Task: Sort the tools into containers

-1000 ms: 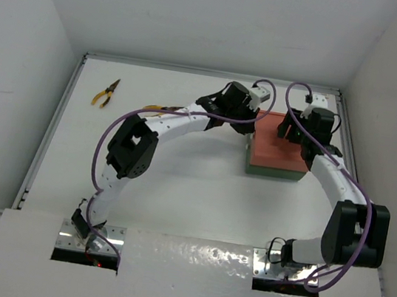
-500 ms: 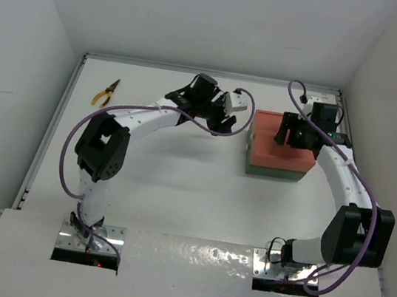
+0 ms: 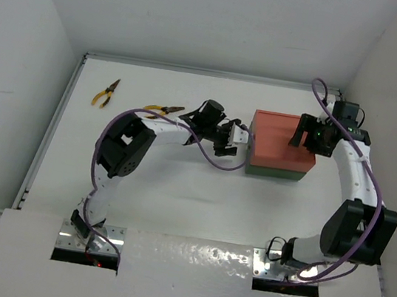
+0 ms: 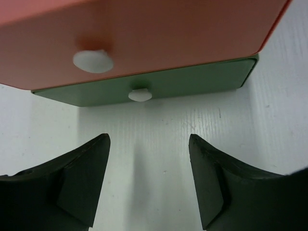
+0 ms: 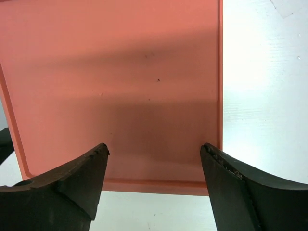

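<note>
Facing green tray (image 4: 192, 82), left hand (image 4: 148, 154) gapes

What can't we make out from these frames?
1. Green tray inside: all views, hidden by the salmon tray on top and its own front.
2. Screwdrivers: in no view.
3. Middle pliers: top view, handles partly behind the left arm.
4. Far-left pliers: top view, too small to read the jaws.

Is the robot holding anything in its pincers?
Nothing. The left pincer is open before the knob of the green tray; the right pincer is open above the red tray.
</note>
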